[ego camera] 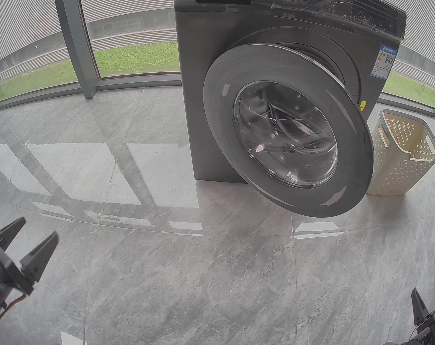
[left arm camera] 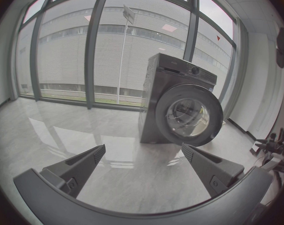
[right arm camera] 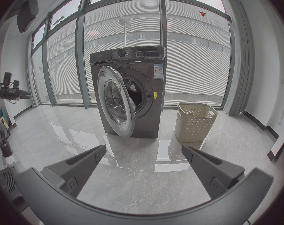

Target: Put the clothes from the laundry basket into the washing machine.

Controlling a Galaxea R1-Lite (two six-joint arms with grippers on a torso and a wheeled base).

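Observation:
A dark grey washing machine (ego camera: 217,49) (left arm camera: 176,75) (right arm camera: 148,66) stands ahead with its round glass door (ego camera: 287,130) (right arm camera: 115,100) swung wide open. Some cloth shows inside the drum opening (right arm camera: 136,94). A cream perforated laundry basket (ego camera: 403,152) (right arm camera: 195,121) sits on the floor to the right of the machine; I see no clothes above its rim. My left gripper (ego camera: 28,245) (left arm camera: 143,150) hangs open low at the left, well short of the machine. My right gripper (ego camera: 430,293) (right arm camera: 143,150) is open low at the right, holding nothing.
Glossy grey tiled floor (ego camera: 179,274) spreads between me and the machine. Tall windows with dark frames (ego camera: 76,34) run behind it. The open door juts out toward me, ahead of the machine's front. A wall and curtain (right arm camera: 242,63) lie to the right of the basket.

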